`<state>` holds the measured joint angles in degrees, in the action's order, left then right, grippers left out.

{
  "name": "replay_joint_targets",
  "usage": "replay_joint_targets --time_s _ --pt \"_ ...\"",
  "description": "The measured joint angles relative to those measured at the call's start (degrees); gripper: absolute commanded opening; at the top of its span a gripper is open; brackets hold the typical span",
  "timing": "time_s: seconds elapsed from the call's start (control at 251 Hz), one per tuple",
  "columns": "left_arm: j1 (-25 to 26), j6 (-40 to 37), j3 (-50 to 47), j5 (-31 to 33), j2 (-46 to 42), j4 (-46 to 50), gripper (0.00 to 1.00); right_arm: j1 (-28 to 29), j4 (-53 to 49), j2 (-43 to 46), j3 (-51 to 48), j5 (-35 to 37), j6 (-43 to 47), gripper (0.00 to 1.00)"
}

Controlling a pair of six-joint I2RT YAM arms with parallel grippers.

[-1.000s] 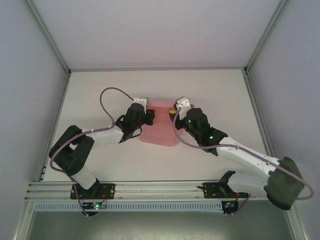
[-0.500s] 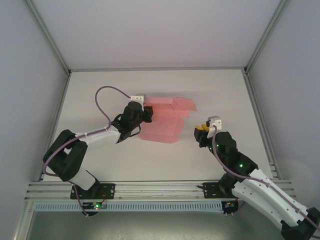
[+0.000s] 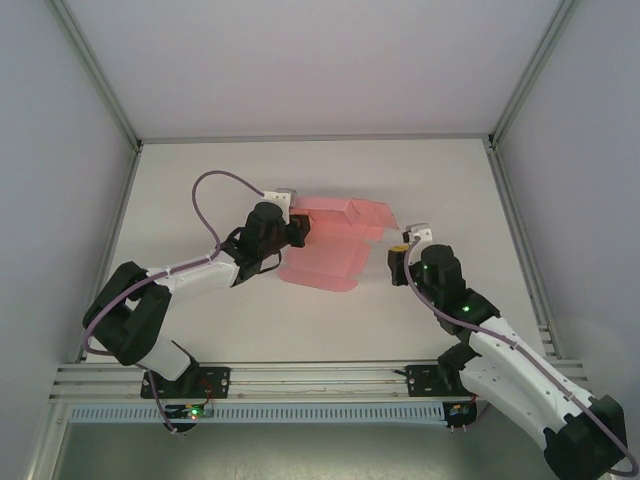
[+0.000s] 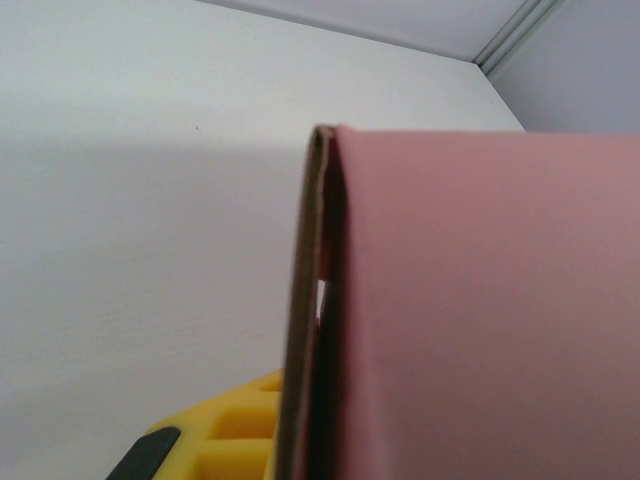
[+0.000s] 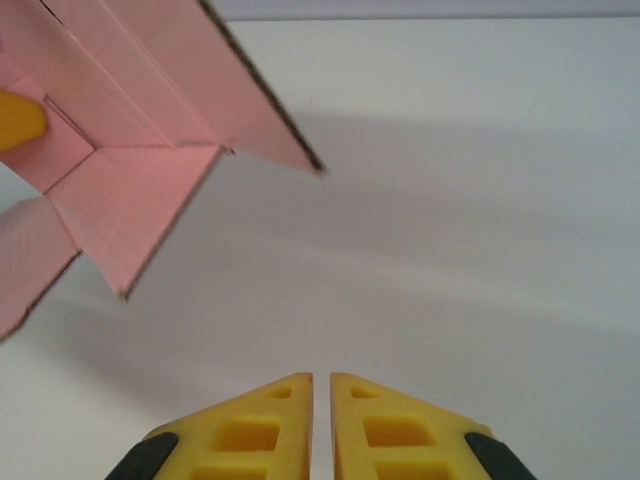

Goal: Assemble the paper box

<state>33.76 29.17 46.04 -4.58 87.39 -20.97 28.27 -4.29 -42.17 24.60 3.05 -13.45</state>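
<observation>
Drawn farther off than before: right gripper (image 3: 398, 250), fingers (image 5: 250, 430) pressed together, empty, just beside half-folded pink card paper box (image 3: 328, 248), mid white tabletop (image 3: 200, 180). Left gripper (image 3: 298, 232) pinching left wall. Advised: push loose flaps (image 3: 372, 212) inward gently.

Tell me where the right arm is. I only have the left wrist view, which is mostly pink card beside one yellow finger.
Observer: The right gripper is off the paper box, beside its right end, over bare table.
Operator: Is it carrying anything?
Observer: No. In the right wrist view its fingers are nearly together with nothing between them.
Operator: What does that end of the box look like?
Observer: Its flaps splay outward, not folded in. The left gripper grips the box's opposite end.
</observation>
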Motion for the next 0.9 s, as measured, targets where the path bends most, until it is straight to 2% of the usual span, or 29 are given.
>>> replay_joint_targets --time_s 0.647,0.79,0.898 --pt "-0.5 -1.5 1.9 -4.3 2.3 1.2 0.00 -1.1 8.3 -11.1 6.6 -10.3 3.8 0.13" --pt "-0.5 -1.5 1.9 -4.5 2.5 1.4 0.00 -0.3 9.8 -12.9 6.7 -9.5 4.3 0.15" --pt "-0.5 -1.5 2.1 -4.9 2.8 1.4 0.00 2.4 10.6 -13.5 6.7 -5.4 5.6 0.15"
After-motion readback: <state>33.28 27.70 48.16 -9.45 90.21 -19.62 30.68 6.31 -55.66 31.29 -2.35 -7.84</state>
